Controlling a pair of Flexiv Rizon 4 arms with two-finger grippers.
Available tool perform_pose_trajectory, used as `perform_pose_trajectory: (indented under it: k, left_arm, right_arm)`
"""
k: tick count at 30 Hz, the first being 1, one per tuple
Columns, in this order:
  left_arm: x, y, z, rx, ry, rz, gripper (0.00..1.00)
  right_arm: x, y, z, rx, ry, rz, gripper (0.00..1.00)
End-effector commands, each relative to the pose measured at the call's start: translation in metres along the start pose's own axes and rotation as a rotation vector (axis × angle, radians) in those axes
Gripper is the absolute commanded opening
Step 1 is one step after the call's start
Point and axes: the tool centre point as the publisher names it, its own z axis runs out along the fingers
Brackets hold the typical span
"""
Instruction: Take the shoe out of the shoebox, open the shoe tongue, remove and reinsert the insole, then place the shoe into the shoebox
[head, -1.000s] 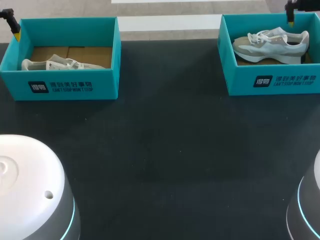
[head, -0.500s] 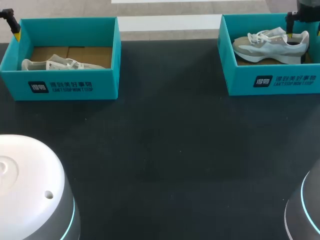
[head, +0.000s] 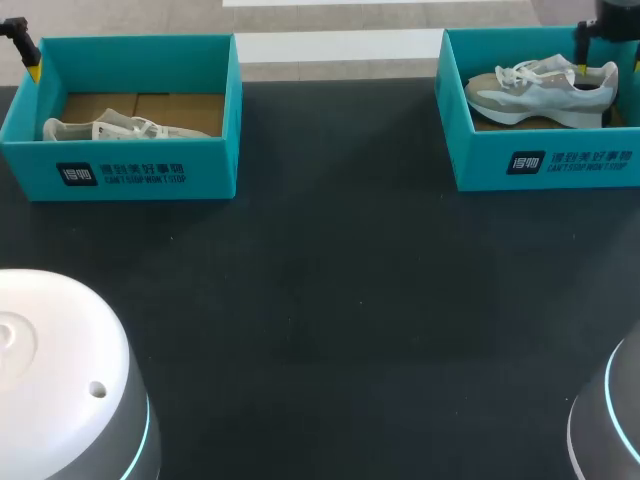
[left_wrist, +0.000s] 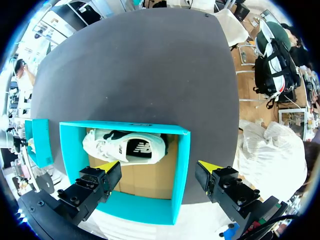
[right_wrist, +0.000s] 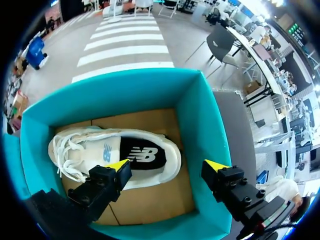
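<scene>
Left shoebox (head: 120, 172) and right shoebox (head: 545, 165), both teal, stand at the far corners of the dark table (head: 330, 300). Each holds a white sneaker: left sneaker (head: 110, 128), right sneaker (head: 545, 92). The right gripper (right_wrist: 168, 165) hangs over the right sneaker's heel, fingers spread, gripping nothing. The left gripper (left_wrist: 158, 166) hovers by the left shoebox's edge, likewise spread.

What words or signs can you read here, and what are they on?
On the left shoebox, front wall: a black square sign and two lines of dark print, the lower one "CAN'T STOP WON'T STOP".
On the right shoebox, front wall: the same print.
On the left shoe's insole: a white logo, no readable word.
On the right shoe's insole: the same.
</scene>
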Motion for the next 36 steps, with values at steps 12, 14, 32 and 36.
perform_pose_trajectory:
  k: [12, 14, 32, 36]
  left_arm:
    - [0.0, -0.001, 0.0, -0.002, 0.003, 0.0, 1.0]
    - [0.0, -0.001, 0.0, -0.002, 0.003, 0.0, 1.0]
    - [0.0, -0.001, 0.0, -0.002, 0.003, 0.0, 1.0]
    - [0.0, -0.001, 0.0, -0.002, 0.003, 0.0, 1.0]
  right_arm:
    - [0.0, 0.005, 0.032, 0.077, 0.005, -0.001, 0.65]
    - [-0.002, 0.005, 0.035, 0.081, 0.005, 0.002, 0.65]
    - [-0.014, 0.0, 0.068, 0.132, -0.048, 0.01, 0.02]
    - [-0.014, -0.004, 0.063, 0.126, -0.054, 0.005, 0.0]
